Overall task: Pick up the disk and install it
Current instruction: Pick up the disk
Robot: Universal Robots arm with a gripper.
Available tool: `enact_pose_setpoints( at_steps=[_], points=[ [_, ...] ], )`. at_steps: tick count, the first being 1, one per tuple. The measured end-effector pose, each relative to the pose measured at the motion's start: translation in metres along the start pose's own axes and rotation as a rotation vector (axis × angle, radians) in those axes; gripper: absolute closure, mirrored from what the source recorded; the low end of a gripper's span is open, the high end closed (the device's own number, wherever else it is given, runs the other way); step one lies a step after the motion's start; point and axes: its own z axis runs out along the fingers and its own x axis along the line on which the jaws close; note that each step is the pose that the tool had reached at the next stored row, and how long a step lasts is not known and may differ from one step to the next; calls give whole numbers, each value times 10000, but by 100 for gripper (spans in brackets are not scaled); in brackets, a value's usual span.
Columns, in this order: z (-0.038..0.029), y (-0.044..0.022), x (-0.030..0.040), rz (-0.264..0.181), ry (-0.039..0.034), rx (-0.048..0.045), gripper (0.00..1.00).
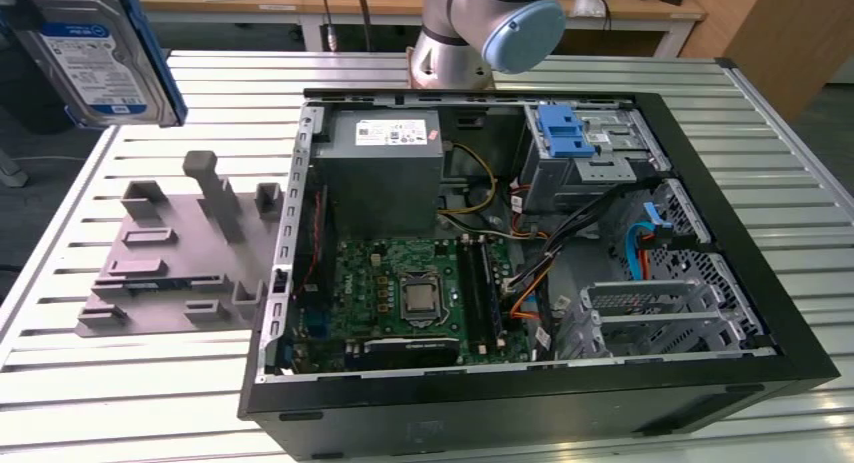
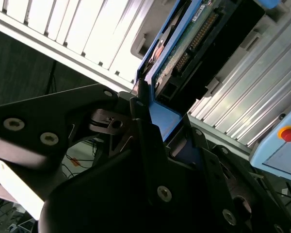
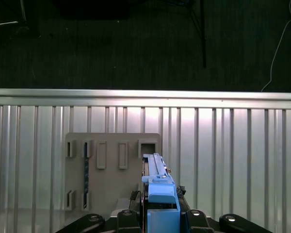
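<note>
Your tool (image 3: 161,213) was clamped on the disk (image 1: 96,58); grey holder (image 3: 111,170) lay below it on the worktop (image 3: 233,145).

1. Disk (image 3: 157,180): seen edge-on, blue rail w/ blue end tab facing the cam. It is held between the black fingers of the pincer (image 3: 161,217), which press on both its sides.
2. Grey fixture plate (image 3: 111,194): lies flat on the desk and has approx. two rows of raised rectangular slots. One slot holds a dark strip (image 3: 86,167). The disk overlaps the plate's edge.
3. Desk (image 3: 233,160): ribbed aluminium slats w/ a bright front rail.
4. Floor (image 3: 111,43): dark, beyond the desk edge. A thin white cable (image 3: 281,41) lies on it.
</note>
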Motion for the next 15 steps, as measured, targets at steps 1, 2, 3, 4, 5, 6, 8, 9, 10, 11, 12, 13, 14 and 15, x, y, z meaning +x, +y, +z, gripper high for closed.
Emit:
enact_pose_setpoints(
  at_steps=[1,2,3,4,5,6,8,9,10,11,12,13,14,15],
  points=[
    [-6,0,0,0,0,0,64],
    [-13,0,0,0,0,0,64],
    [-19,0,0,0,0,1,64],
    [-25,0,0,0,0,1,64],
    [-32,0,0,0,0,0,64],
    [-37,1,0,0,0,1,64],
    [-49,1,-1,0,0,2,64],
    [-56,1,-1,0,0,2,64],
    [-62,1,-1,-1,-1,2,64],
    [-68,1,-1,0,0,2,64],
    [-74,1,-1,0,0,2,64],
    [-80,1,-1,0,0,3,64],
    [-86,1,-1,0,0,3,64],
    [-92,1,-1,-1,1,3,64]
  ],
)
